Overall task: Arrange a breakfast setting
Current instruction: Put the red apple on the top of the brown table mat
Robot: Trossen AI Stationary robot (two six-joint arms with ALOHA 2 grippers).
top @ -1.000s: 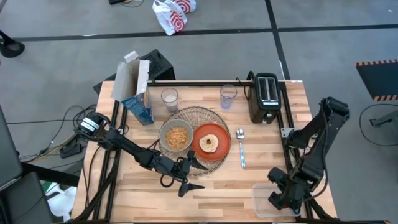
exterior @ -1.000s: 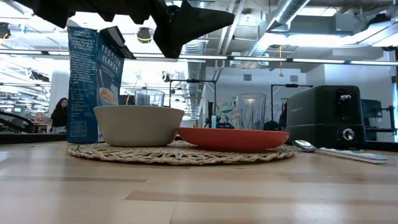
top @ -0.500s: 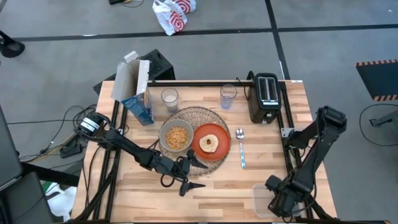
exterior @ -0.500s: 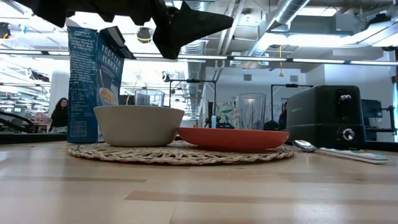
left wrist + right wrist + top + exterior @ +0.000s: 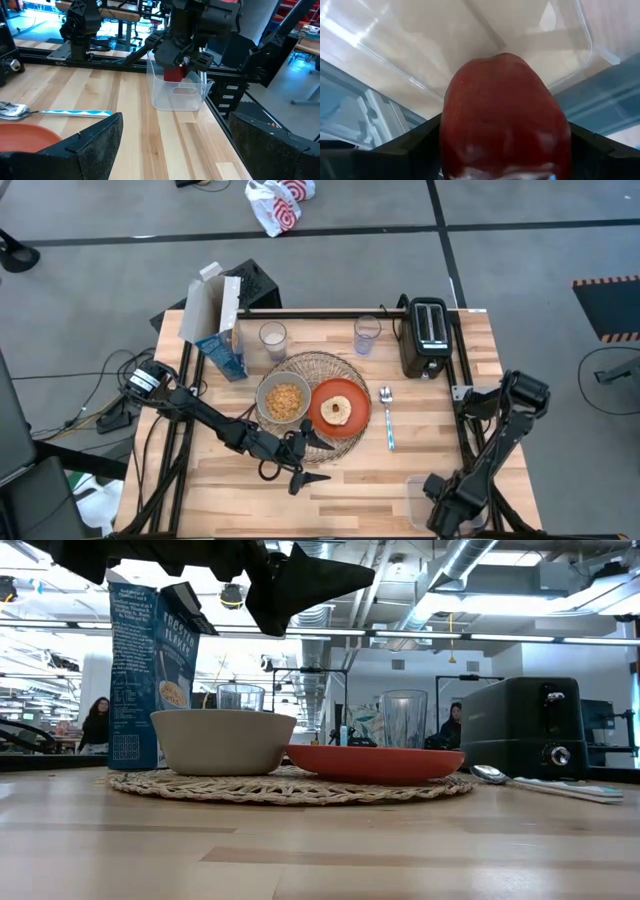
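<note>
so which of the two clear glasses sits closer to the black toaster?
The clear glass at the table's back edge just left of the black toaster. The other clear glass stands farther left, beside the blue-white cereal box.

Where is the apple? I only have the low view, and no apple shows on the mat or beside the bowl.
Observer: The right gripper is shut on the red apple, above the clear plastic tub.
Operator: Where is that tub?
Observer: At the table's near right corner, apart from the metal spoon.
Operator: What is on the orange plate?
Observer: Round bread lies on the orange plate.
</note>
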